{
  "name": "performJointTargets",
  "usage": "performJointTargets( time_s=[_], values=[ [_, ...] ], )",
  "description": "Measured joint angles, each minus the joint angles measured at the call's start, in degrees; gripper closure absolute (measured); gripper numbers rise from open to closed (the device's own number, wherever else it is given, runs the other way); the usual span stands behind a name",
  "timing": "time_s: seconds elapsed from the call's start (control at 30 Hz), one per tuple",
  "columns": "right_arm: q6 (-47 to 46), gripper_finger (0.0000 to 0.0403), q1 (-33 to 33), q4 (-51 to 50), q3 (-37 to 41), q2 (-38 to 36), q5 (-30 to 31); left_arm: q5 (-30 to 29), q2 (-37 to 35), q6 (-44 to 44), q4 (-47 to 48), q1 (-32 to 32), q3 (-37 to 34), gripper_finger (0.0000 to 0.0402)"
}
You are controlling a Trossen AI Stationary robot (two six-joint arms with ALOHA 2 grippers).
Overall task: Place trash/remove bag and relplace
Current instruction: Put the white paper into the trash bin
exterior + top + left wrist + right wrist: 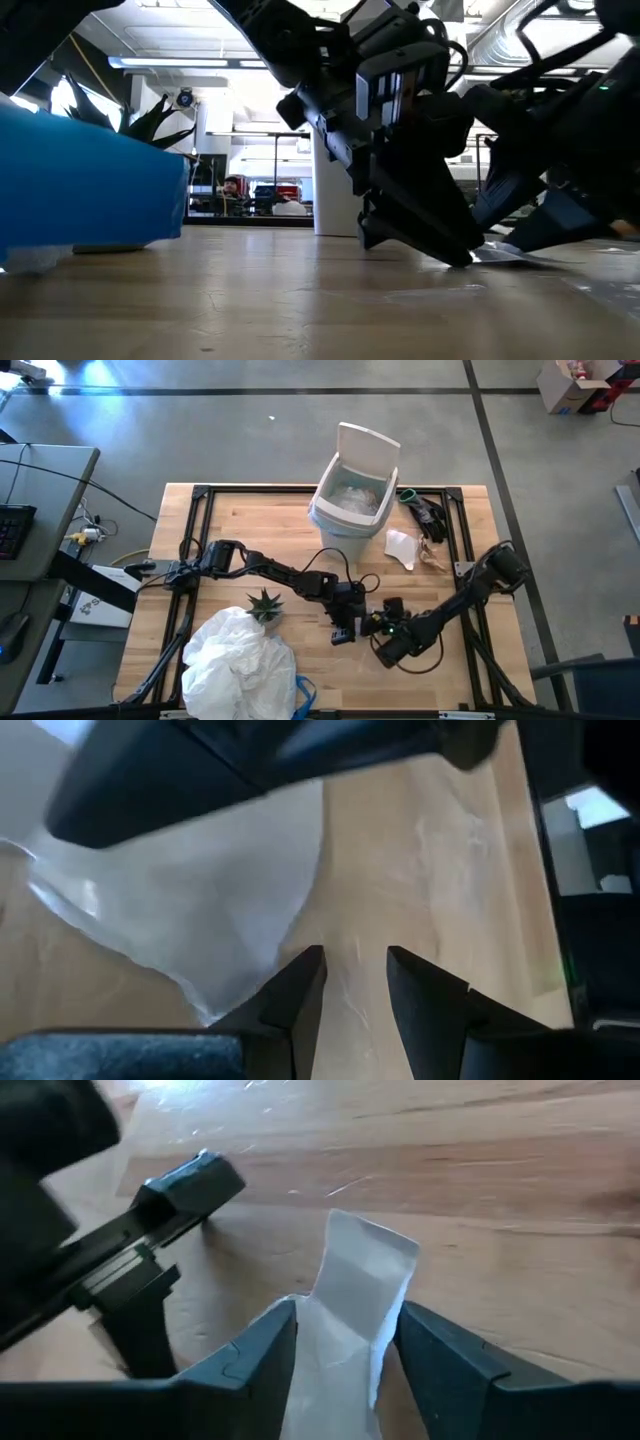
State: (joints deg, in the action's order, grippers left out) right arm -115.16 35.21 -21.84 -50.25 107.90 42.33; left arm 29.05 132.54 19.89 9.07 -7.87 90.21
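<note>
A clear crinkled plastic wrapper (365,1265) lies on the wood mid-table, with one end bent up between the fingers of my right gripper (347,1308), which is closing on it. My left gripper (355,965) is open, with a narrow gap. It points down at the table right beside that wrapper (190,900), close to my right gripper (378,624). The white bin (352,495) stands at the far edge with a translucent liner inside. White and brown paper scraps (405,548) lie beside it. A big crumpled white bag (238,660) rests near the front left. My right gripper is closing on the wrapper's raised end (350,1342) between its two fingers, coming in low and slanting from the table's right. That end stands folded up between the fingers, and the remainder lies on the table. My left gripper's fingertip (305,965) stands at the wrapper's edge; whether it touches, I cannot tell.
A small green spiky plant (265,603) stands just left of the grippers, next to the white bag heap. A dark object (425,512) lies right of the bin. The two grippers are almost against each other. Bare wood shows along the near edge to the right.
</note>
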Motion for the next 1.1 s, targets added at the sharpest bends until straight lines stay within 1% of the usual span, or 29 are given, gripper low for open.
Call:
performJointTargets(
  time_s=[0.1, 0.17, 0.27, 0.3, 0.43, 0.53, 0.63, 0.8, 0.93, 1.1],
  values=[
    [3.8, 0.0276, -0.9, 2.5, -0.1, 0.0, -1.1, -0.7, 0.1, 0.5, -0.6, -0.2, 0.0, 0.0303],
    [4.8, 0.0313, -1.3, 3.4, -0.1, 0.1, -1.2, -1.5, 0.3, 0.4, -2.4, -0.1, 0.1, 0.0303],
    [5.2, 0.0381, -1.5, 3.5, 0.0, 0.2, -1.1, -1.5, 0.3, 0.4, -2.6, -0.1, 0.1, 0.0303],
    [5.2, 0.0391, -1.5, 3.6, 0.0, 0.2, -1.1, -1.5, 0.3, 0.4, -2.7, -0.1, 0.1, 0.0303],
    [4.8, 0.0399, -1.5, 3.6, -0.1, 0.2, -1.2, -1.1, 0.3, 0.5, -2.4, -0.1, 0.1, 0.0303],
    [4.4, 0.0402, -0.8, 3.5, -0.5, -0.2, -1.2, -0.5, -0.5, 1.0, 0.0, -0.1, 0.0, 0.0303],
    [4.2, 0.0403, -0.4, 3.5, -1.3, -1.2, -0.9, 0.5, -3.0, 0.8, 3.5, 0.1, -0.2, 0.0303],
    [6.7, 0.0403, 0.4, 3.4, -2.6, -4.3, 4.0, 0.4, -9.9, -3.7, 10.3, 1.2, -0.1, 0.0303],
    [12.7, 0.0403, 0.4, 3.4, -4.8, -8.3, 7.2, -2.7, -15.6, -9.3, 20.6, 1.6, -0.1, 0.0303],
    [23.5, 0.0403, 0.0, 2.7, -9.1, -13.5, 9.7, -9.1, -23.8, -14.6, 31.0, 1.7, -0.1, 0.0303]
  ],
)
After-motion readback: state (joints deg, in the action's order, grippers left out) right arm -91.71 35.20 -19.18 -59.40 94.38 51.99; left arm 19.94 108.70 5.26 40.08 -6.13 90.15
